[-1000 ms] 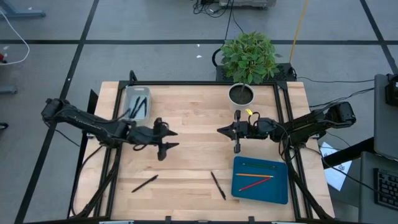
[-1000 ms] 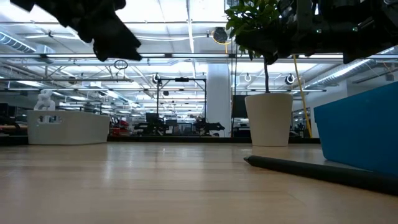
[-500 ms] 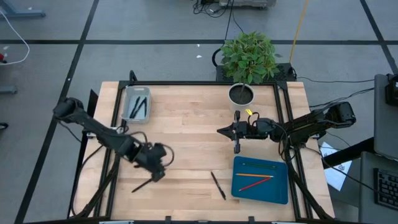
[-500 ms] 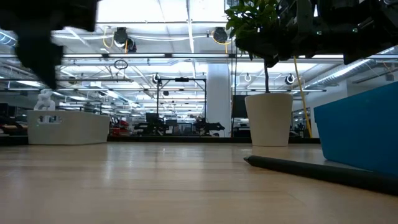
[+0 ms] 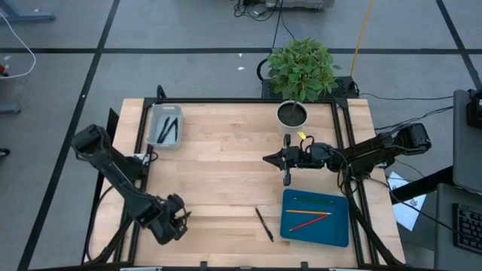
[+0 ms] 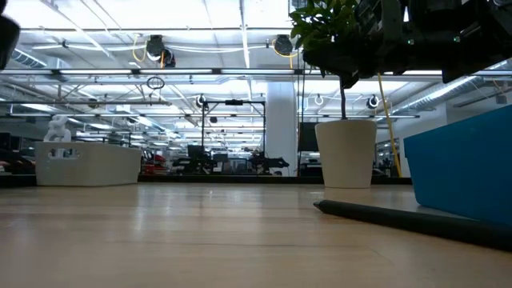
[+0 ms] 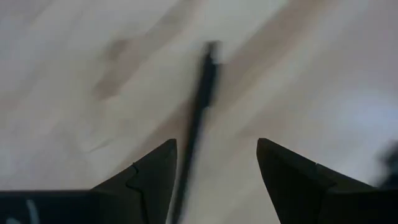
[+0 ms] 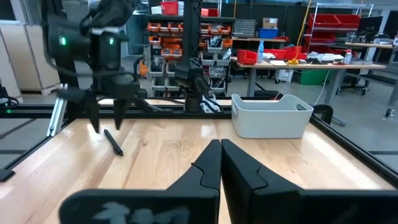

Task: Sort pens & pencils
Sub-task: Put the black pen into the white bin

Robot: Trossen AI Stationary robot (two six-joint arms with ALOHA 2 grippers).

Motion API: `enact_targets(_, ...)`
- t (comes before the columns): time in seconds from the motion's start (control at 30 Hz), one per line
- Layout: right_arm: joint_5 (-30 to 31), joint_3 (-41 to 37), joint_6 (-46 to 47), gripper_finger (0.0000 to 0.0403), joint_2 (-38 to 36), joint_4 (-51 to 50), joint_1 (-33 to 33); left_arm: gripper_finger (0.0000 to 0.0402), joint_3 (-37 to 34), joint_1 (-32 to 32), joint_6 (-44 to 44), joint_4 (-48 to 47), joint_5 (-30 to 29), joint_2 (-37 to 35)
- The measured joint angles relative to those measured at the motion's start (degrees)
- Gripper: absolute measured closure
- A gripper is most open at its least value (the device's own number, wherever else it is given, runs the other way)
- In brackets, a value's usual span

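My left gripper [image 5: 178, 220] is low over the table's near-left part, open. A black pen [image 7: 200, 106] lies flat on the wood between its two fingers [image 7: 149, 177], apart from them as far as I can tell. The right wrist view shows that pen [image 8: 113, 142] under the left gripper [image 8: 106, 107]. A second black pen [image 5: 263, 223] lies flat left of the blue tray [image 5: 340, 226], which holds a green pencil [image 5: 315, 200] and orange and red pencils [image 5: 309, 218]. More pens [image 5: 167, 128] lie in the grey bin [image 5: 154, 120]. My right gripper [image 5: 267, 158] hovers mid-table, shut.
A potted plant [image 5: 292, 114] stands at the far edge, right of centre. The grey bin sits in the far-left corner, the blue tray in the near-right corner. In the low view the second pen [image 6: 400, 217] lies in front of the blue tray [image 6: 468, 164]. Bare wood lies between the arms.
My left gripper has swung from mid-table toward the near-left corner and come down over the pen lying there. The pen has stayed where it lay. My right arm has kept still.
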Motion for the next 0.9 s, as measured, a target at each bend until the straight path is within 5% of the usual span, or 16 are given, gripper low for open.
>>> enact_targets(0.77, 0.0, 0.0, 1.4, 0.0403, 0.0, -0.9, 0.0, 0.0177, 0.3, -1.2, -1.5, -1.5, 1.1, 10.6)
enact_targets(0.9, 0.0, 0.0, 1.4, 0.0403, 0.0, -0.9, 0.0, 0.0205, 0.2, -1.2, -1.3, -1.8, 1.8, 10.9)
